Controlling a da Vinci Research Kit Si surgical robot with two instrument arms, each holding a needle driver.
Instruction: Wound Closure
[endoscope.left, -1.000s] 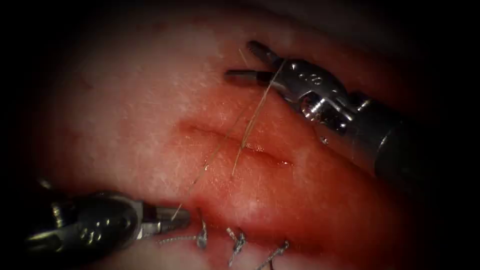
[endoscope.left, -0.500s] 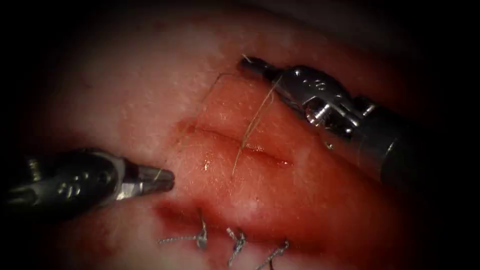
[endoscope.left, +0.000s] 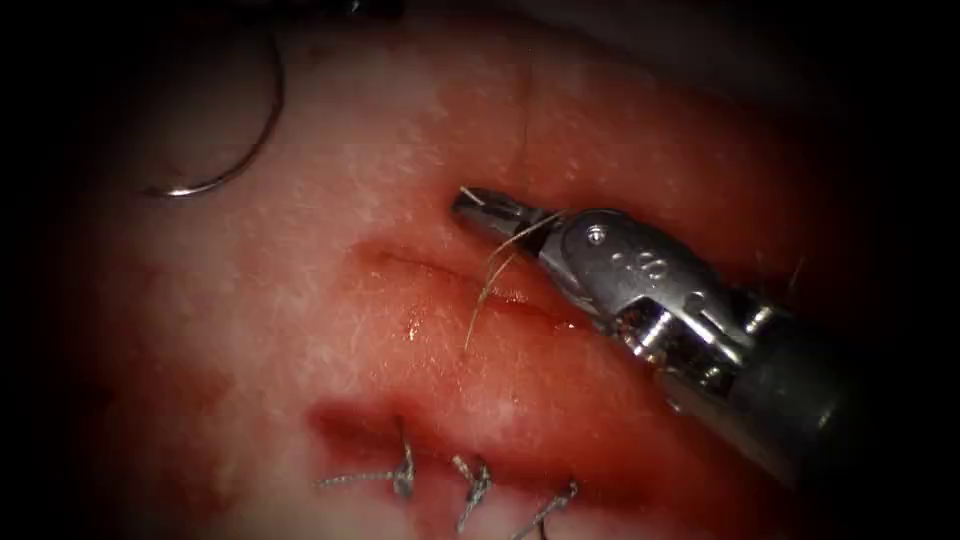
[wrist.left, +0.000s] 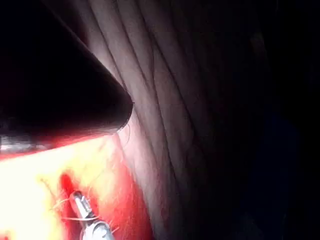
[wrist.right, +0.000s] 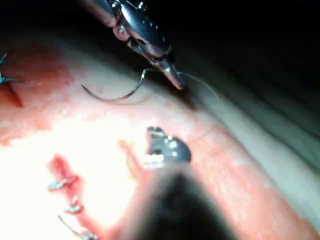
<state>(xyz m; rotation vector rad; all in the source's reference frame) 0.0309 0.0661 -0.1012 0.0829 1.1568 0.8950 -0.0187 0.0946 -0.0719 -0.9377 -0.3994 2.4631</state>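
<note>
My right tool (endoscope.left: 472, 204) comes in from the right and lies just above the cut (endoscope.left: 440, 270), its jaws shut on the pale thread (endoscope.left: 492, 270). Strands bend from the jaws down across the cut. The curved needle (endoscope.left: 262, 140) hangs free above the tissue (endoscope.left: 300, 320) at the upper left, not in it. In the right wrist view my left tool (wrist.right: 175, 82) is raised, jaws shut on the thread a short way from the needle's (wrist.right: 115, 94) tail end. The right tool (wrist.right: 152, 132) sits below it, and its tip with thread shows as the right tool (wrist.left: 77, 200) in the left wrist view.
Three earlier stitches with cut thread ends (endoscope.left: 405, 475) sit in a row along the lower part of the tissue. Red fluid (endoscope.left: 350, 420) pools around them and along the cut. Dark ribbed cloth (wrist.left: 165, 100) lies beyond the tissue's edge.
The right jaws closed on the thread and came down toward the cut. The left tool rose from the lower left and away upward, drawing the thread; the needle has come into view at the upper left.
</note>
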